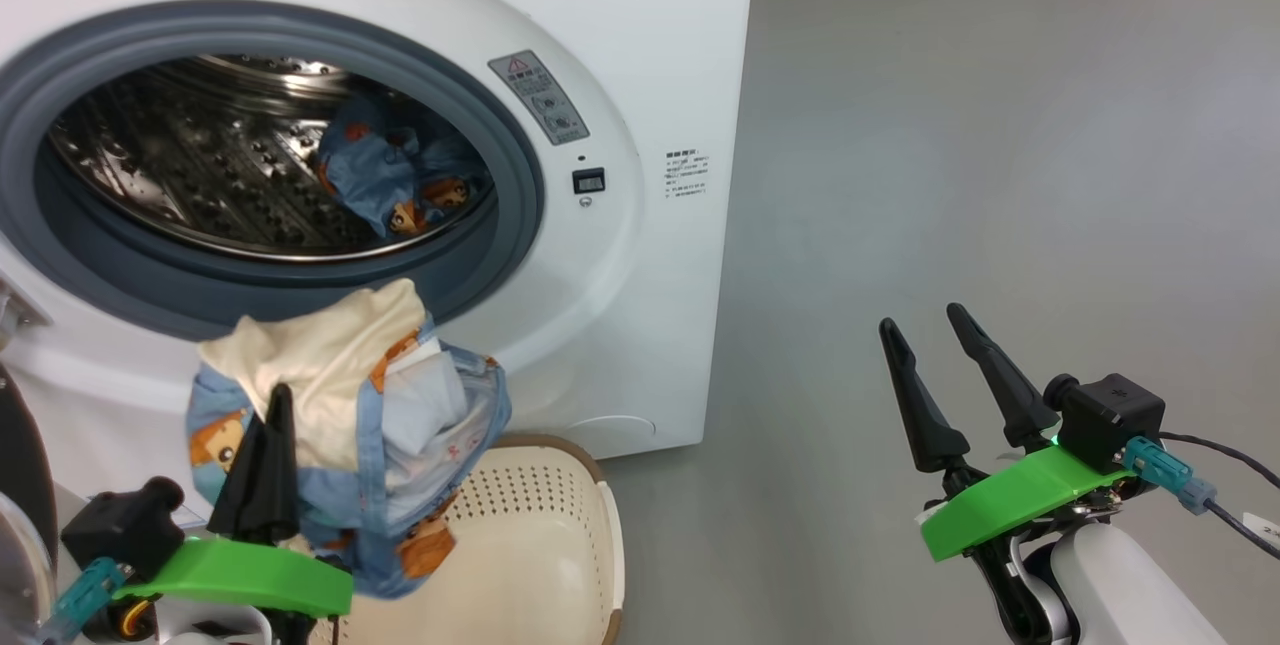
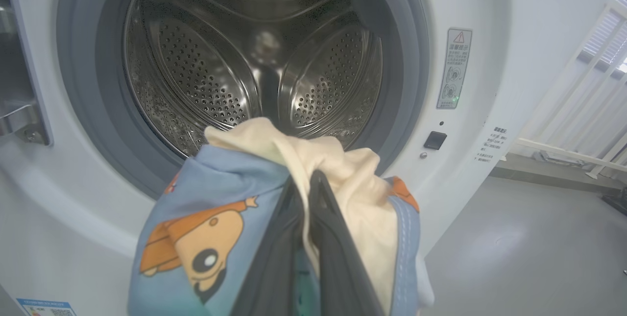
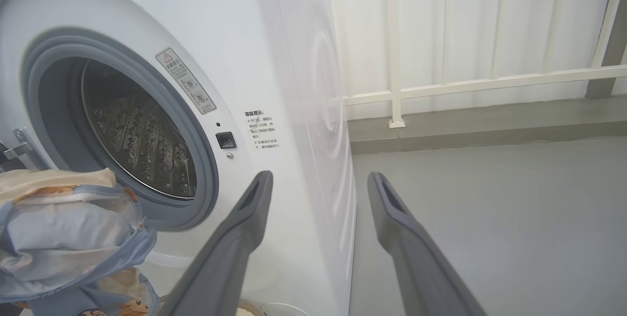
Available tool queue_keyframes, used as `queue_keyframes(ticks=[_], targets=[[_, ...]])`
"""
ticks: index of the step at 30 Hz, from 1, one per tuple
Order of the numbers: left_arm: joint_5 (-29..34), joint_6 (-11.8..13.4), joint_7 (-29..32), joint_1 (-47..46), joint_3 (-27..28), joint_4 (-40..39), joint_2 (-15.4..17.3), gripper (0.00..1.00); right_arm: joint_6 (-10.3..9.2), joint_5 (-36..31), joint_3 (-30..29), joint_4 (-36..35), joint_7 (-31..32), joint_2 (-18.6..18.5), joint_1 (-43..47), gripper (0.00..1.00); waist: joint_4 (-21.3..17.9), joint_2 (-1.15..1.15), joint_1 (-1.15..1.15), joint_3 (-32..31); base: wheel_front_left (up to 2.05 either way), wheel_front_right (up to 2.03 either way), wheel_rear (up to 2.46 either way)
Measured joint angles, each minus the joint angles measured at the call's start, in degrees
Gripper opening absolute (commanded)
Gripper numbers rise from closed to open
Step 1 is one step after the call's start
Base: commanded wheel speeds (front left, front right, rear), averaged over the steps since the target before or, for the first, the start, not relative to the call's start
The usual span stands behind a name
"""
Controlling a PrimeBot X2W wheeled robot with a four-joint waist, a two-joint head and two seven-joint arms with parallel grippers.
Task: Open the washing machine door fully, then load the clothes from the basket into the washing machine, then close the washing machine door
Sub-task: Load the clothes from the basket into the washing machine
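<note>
The washing machine (image 1: 620,45) stands with its round mouth uncovered, and a light blue printed piece (image 1: 395,175) lies inside the steel drum (image 2: 254,51). The door's black rim (image 1: 18,455) shows at the far left edge, swung out. My left gripper (image 1: 275,405) is shut on a bundle of clothes (image 1: 340,425), blue printed fabric wrapped around cream cloth, held just below and in front of the mouth. In the left wrist view the fingers (image 2: 333,237) pinch the cream cloth (image 2: 343,169). Under the bundle sits the cream basket (image 1: 540,525). My right gripper (image 1: 935,340) hangs open over the floor.
Bare grey floor (image 1: 1000,175) stretches to the right of the machine. A white railing (image 3: 465,85) lines the wall behind it. The metal door hinge (image 2: 19,110) sits on the left of the mouth, the latch slot (image 1: 588,181) on the right.
</note>
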Motion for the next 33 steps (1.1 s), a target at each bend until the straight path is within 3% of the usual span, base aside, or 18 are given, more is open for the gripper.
queue_keyframes(ticks=[10,33], targets=[[3.13,0.68,-0.15,3.91,3.1,-7.36,-1.52,0.0,0.0,0.49,0.64,0.08,0.01,-0.58,0.13,1.0,0.22,0.0,0.0,-2.02,0.0,0.0,0.0],[3.91,0.51,-0.15,3.87,5.12,-7.94,-2.75,0.0,0.0,0.77,1.71,0.08,0.0,-1.22,0.16,1.0,-0.61,0.0,0.0,-1.13,0.0,0.0,0.0]])
